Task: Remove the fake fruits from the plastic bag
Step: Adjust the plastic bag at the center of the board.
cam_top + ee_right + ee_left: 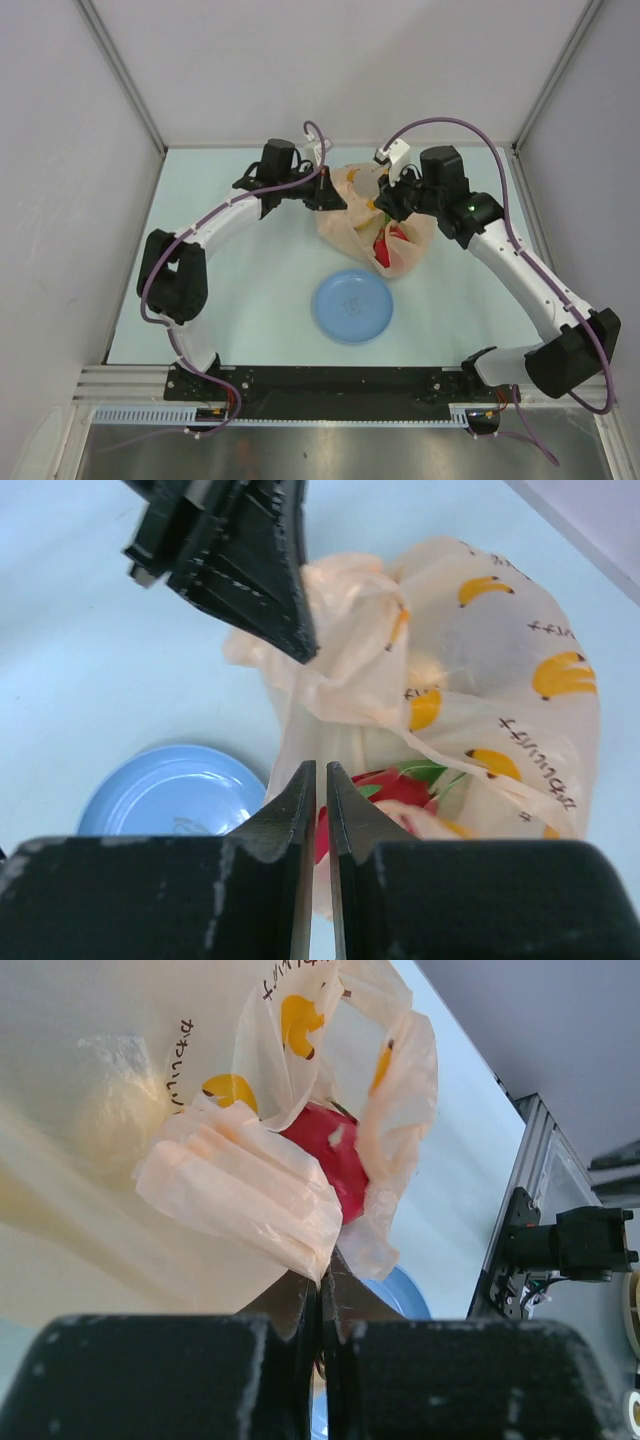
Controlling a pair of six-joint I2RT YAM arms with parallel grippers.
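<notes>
The left jaws are clenched on a fold of the plastic bag (240, 1190). The right jaws are pressed almost together at the bag's edge, and I cannot tell whether film sits between them. Just past the left pinch, the red dragon fruit (315, 1155) shows in the bag's mouth, not yet out. A pale round shape (115, 1100), likely another fruit, glows through the film beside it. The risk is that pulling 2 pinches apart on such thin film may tear it, or a lift may haul up the whole bag with the fruits trapped inside. The blue plate (352, 306) lies near the bag on the pale surface (250, 290), with grey walls (60, 150) on 3 sides.
</notes>
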